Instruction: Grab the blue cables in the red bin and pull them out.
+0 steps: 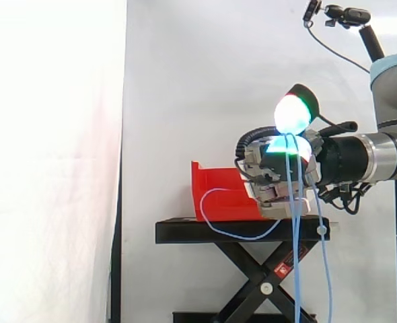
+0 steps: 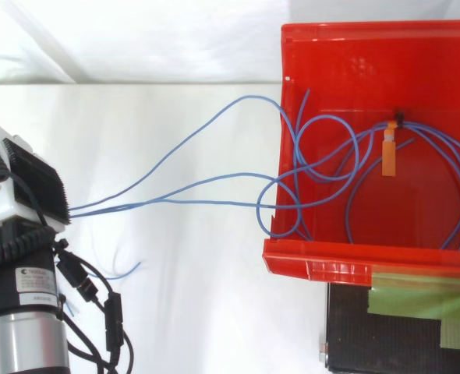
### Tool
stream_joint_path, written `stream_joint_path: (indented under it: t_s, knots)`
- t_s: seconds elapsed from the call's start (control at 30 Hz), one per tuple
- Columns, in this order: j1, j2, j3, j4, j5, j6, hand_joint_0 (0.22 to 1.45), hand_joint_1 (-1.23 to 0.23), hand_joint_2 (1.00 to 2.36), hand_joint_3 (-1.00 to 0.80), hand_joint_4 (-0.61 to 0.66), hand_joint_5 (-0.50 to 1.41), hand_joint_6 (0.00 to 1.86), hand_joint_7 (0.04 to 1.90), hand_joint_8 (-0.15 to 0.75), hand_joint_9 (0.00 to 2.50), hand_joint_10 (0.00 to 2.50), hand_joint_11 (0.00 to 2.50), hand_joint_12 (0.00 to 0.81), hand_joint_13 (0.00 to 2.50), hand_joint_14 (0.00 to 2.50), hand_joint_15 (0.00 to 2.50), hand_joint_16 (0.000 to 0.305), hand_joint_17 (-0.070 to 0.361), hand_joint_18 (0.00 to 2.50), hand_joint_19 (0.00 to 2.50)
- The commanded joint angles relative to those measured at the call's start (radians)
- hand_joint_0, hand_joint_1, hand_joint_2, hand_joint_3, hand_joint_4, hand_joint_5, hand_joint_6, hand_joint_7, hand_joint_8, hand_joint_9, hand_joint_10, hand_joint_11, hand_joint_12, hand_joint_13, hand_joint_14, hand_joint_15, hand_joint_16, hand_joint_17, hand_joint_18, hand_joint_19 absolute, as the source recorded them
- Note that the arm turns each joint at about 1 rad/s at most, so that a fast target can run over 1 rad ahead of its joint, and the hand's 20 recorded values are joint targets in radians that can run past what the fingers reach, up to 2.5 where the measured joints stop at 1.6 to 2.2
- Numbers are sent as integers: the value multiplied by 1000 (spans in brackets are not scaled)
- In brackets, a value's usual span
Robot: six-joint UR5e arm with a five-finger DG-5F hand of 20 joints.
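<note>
The hand (image 2: 23, 187), at the top view's left, pinches the blue cables (image 1: 296, 262), so their strands span rightward into the red bin (image 2: 370, 47). Loops lying inside suggest the pull is unfinished.

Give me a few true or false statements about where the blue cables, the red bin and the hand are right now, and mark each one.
1. The blue cables are fully out of the red bin. False: loops of them lie inside the bin, and strands run over its wall to the hand.
2. The hand has its fingers closed on blue cables. True.
3. An orange tag sits on the cables inside the bin. True.
4. The bin stands on a white table. False: it stands on a black stand.
</note>
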Motion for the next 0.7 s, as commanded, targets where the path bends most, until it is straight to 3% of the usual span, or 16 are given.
stream_joint_path:
  t_s: [0.0,0.67]
  knots:
    - [-2,0,0,0,0,0,621,-698,1000,-1000,141,1117,8,846,286,1690,57,1789,302,1291,2500,504,58,131,1244,976]
    - [0,0,0,0,0,-20,546,-773,1000,-1000,170,1182,10,835,327,1800,57,1767,321,1345,2500,502,66,149,1315,808]
